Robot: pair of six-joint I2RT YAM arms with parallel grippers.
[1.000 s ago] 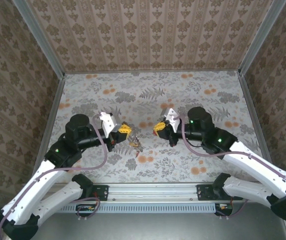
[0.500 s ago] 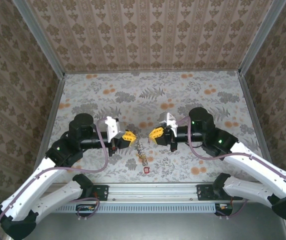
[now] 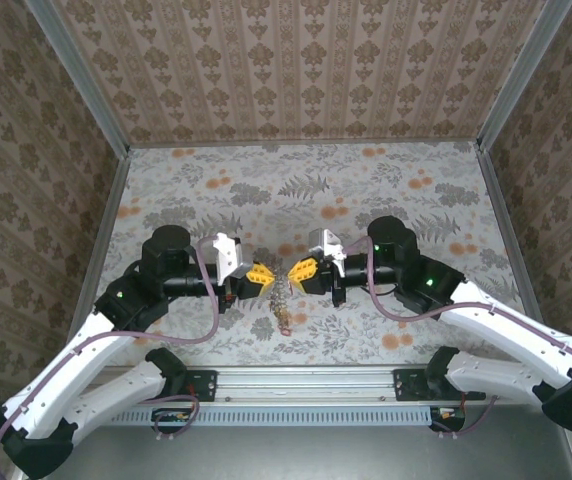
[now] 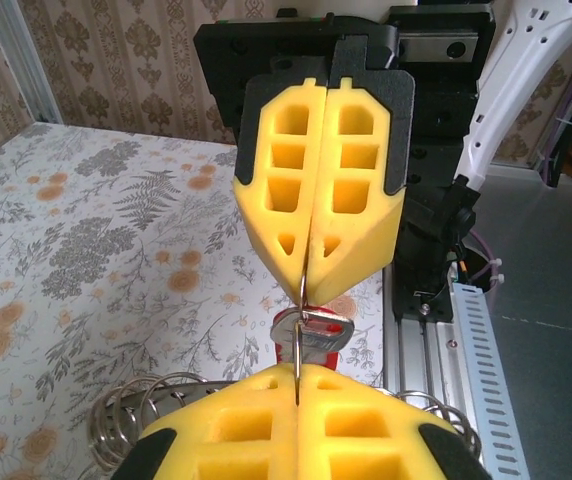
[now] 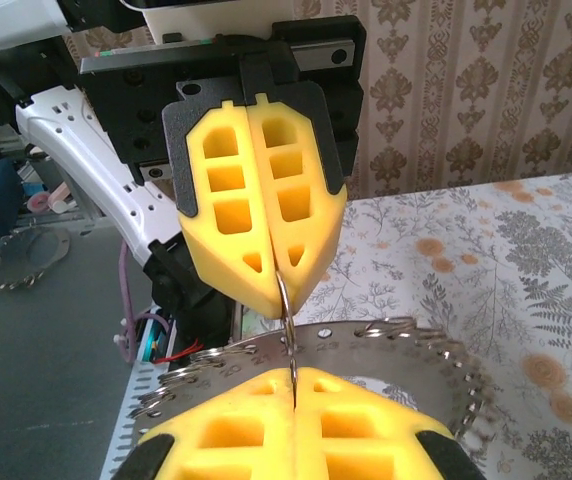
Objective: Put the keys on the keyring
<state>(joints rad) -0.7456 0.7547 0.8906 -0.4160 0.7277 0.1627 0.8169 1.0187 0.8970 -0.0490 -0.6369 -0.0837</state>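
We find the left claw and right claw meeting tip to tip at frame centre, each clamped on the keyring; 1 red-headed key hangs beneath it.

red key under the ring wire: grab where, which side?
Take the red key by its plastic head, the broadest part showing, probably from below: above it the left pincer and right pincer meet tip to tip, shut on the thin wire.
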